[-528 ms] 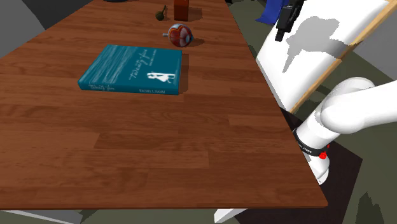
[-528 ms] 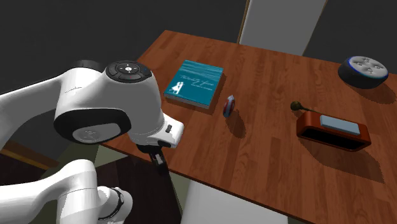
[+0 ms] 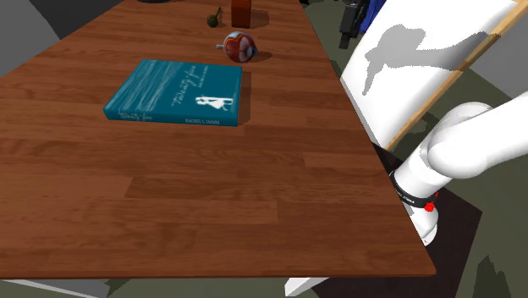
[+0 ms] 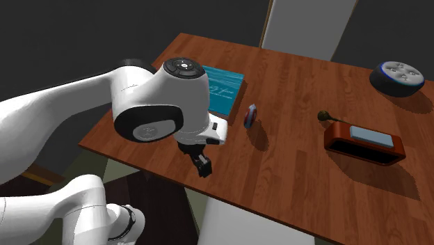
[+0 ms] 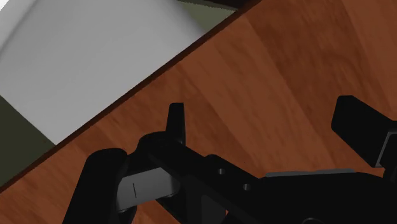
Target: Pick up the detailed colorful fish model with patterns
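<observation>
Reddish-brown wood makes up the table (image 3: 169,195), and the fish model (image 3: 239,46) stands on it towards the far end in the shoulder view. It is a small rounded body patterned in red, blue and white, and from the second exterior view it looks narrow and stands on edge. Near it, on the side nearer the shoulder camera, lies a teal book (image 3: 178,93). Past the fish are a small dark green object (image 3: 215,17) and a brown box (image 4: 363,141), with a round dark speaker (image 4: 396,76) at a far corner.

The gripper (image 4: 203,166) hangs over the table's edge by the stand, well apart from the fish. Its fingers (image 5: 176,121) are spread, with bare wood showing between them and nothing held.

The step in hand looks like the approach. To do it well, I would carry the hand in from the table's edge to above the fish. I would turn the wrist so the fingers face the fish's two flat flanks, then come straight down with the fingers wide. The fish probably tips easily, so both fingers should meet it together, low on the body, before any lift
</observation>
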